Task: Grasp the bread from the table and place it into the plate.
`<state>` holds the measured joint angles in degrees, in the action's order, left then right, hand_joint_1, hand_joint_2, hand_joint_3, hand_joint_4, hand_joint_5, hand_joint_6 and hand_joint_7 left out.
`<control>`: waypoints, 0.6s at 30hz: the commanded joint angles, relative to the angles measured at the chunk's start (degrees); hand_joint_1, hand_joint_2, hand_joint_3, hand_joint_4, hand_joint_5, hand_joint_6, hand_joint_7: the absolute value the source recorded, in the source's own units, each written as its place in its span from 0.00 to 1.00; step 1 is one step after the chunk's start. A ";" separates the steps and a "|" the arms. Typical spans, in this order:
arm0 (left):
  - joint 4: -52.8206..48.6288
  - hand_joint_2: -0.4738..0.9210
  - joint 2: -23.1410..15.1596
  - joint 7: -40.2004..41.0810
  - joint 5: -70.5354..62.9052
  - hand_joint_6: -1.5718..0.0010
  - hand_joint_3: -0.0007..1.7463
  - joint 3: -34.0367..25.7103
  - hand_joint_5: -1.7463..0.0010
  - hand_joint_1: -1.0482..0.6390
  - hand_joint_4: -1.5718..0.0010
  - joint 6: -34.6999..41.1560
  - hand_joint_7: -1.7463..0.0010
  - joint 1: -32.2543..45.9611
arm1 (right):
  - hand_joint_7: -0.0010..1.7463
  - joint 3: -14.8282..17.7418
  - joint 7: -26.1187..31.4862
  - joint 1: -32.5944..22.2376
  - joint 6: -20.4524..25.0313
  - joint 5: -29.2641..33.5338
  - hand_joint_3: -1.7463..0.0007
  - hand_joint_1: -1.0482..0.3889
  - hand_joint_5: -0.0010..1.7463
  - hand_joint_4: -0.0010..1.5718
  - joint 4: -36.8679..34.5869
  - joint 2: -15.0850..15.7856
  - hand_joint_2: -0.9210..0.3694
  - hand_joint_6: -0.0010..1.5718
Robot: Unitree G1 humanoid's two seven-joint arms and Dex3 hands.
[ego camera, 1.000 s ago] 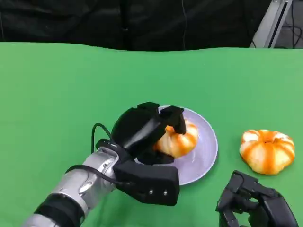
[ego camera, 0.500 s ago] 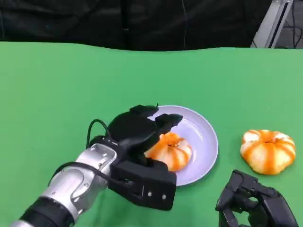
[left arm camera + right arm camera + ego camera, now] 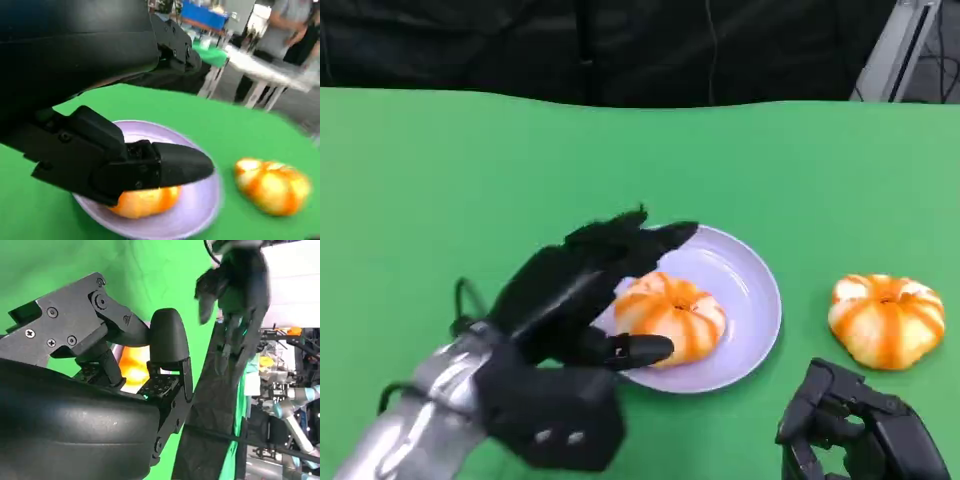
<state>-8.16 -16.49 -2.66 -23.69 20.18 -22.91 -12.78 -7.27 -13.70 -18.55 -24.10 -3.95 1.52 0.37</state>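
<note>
- Head view: one bread (image 3: pixel 670 317) sits in the plate (image 3: pixel 745 290), which is around the middle of the green counter (image 3: pixel 470 180). The left hand (image 3: pixel 582 290) is beside the plate's near-left rim with its fingers (image 3: pixel 655 240) spread and nothing in them, so it looks like a release. One finger lies close to the bread; can't tell if it touches. A second bread (image 3: pixel 885 318) lies on the counter off to the plate's right, well apart from it. The right hand (image 3: pixel 850 425) is at the near right edge, fingers curled in on nothing.
- Left wrist view: same story, bread in the plate (image 3: pixel 200 200), a finger (image 3: pixel 180 165) just over it, no grip.
- Right wrist view: the right hand's fingers (image 3: pixel 165 340) are bent in, holding nothing, with a bit of orange bread behind them.
- My guess: the placing step is basically done. Next the left hand should lift clear without nudging the bread. If the second bread counts too, the right hand is nearest.
</note>
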 commanded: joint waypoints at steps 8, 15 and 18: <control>19.74 0.74 -2.45 -25.12 58.26 0.47 0.73 -15.32 0.01 0.58 0.44 19.62 0.09 25.21 | 0.88 0.76 0.27 -0.07 0.33 -0.13 0.38 0.63 1.00 0.51 0.75 0.85 0.23 0.48; 17.11 0.90 -2.39 -35.82 72.64 0.50 0.44 -24.12 0.00 0.51 0.44 29.41 0.04 33.73 | 0.88 1.35 -0.21 0.59 0.59 -0.62 0.38 0.63 1.00 0.51 0.06 1.27 0.23 0.48; 13.65 0.93 -2.19 -39.05 72.80 0.50 0.39 -26.55 0.00 0.50 0.47 31.12 0.07 34.20 | 0.88 1.83 -0.64 0.91 0.18 -0.92 0.38 0.63 1.00 0.51 -0.52 1.63 0.23 0.48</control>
<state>7.64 -18.28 -39.50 48.78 -4.29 6.82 21.24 -6.35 -14.00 -17.83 -23.71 -3.75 1.45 0.92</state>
